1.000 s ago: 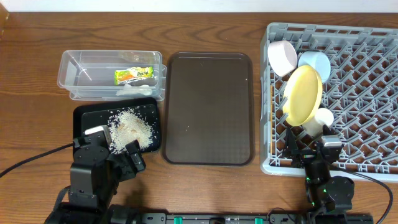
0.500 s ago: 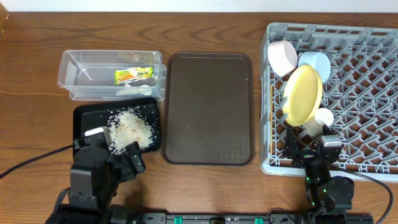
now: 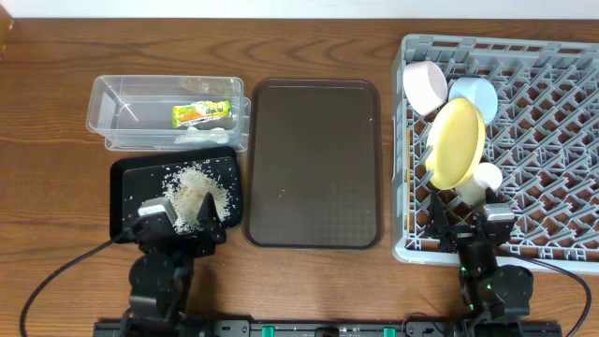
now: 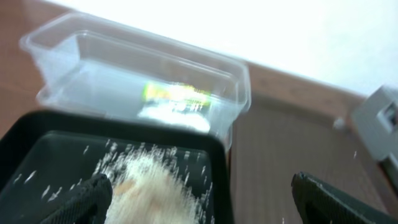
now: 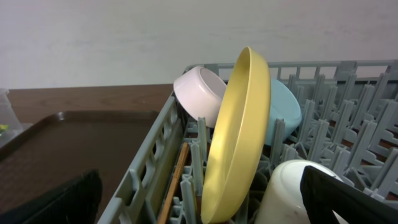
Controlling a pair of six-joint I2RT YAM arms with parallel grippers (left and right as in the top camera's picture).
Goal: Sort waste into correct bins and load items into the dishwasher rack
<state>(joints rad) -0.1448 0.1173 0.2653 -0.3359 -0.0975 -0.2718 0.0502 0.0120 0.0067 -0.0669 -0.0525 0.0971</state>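
Sorted by kind: wrapper [image 3: 200, 113] in the clear tub [image 3: 112, 103] at ten o'clock, rice [image 3: 195, 192] in the black tray [image 3: 126, 178] at eight. The rack [image 3: 562, 140] at three props the plate [image 3: 456, 142] on edge. Both left gripper [image 3: 184, 223] and right gripper [image 3: 466, 227] gape, empty.

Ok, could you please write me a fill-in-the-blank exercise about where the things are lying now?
1. The snack wrapper lies in the ____ plastic tub.
2. The rice scraps lie in the shallow ____ tray.
3. The ____ plate stands on edge in the grey rack.

Missing words: clear; black; yellow.
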